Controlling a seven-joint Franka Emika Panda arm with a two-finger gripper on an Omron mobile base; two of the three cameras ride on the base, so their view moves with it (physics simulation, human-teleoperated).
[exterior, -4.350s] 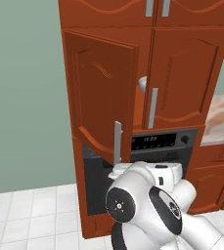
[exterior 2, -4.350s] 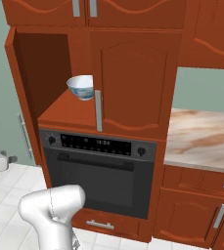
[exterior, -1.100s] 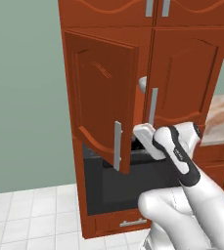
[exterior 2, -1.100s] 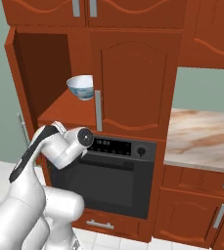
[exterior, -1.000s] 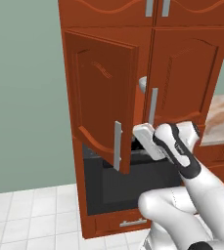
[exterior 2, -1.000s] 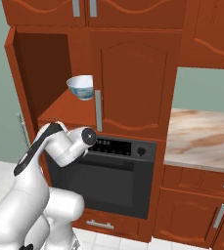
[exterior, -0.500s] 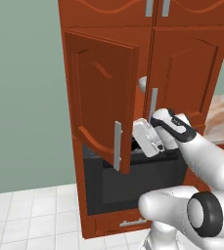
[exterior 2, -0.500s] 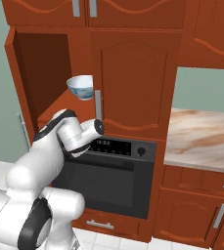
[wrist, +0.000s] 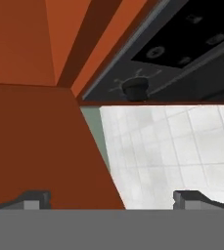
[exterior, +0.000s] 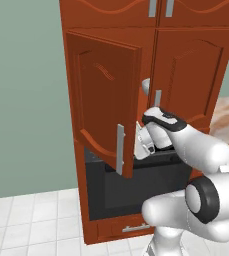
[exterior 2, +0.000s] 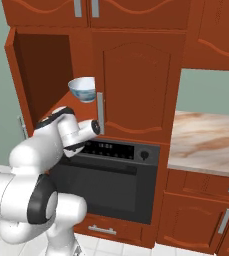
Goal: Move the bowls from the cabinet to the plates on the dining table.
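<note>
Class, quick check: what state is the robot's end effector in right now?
End effector: open, tips set wide apart, holding nothing.

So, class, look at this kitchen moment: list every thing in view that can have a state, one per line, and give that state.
Cabinet's left door: swung open.
Cabinet's right door: closed.
Upper doors: closed.
Bowl: upright on the cabinet shelf, untouched.
Oven door: closed.
Gripper: open, empty, in front of the oven's control panel, below the bowl.
Low cabinets under the marble top: closed.
</note>
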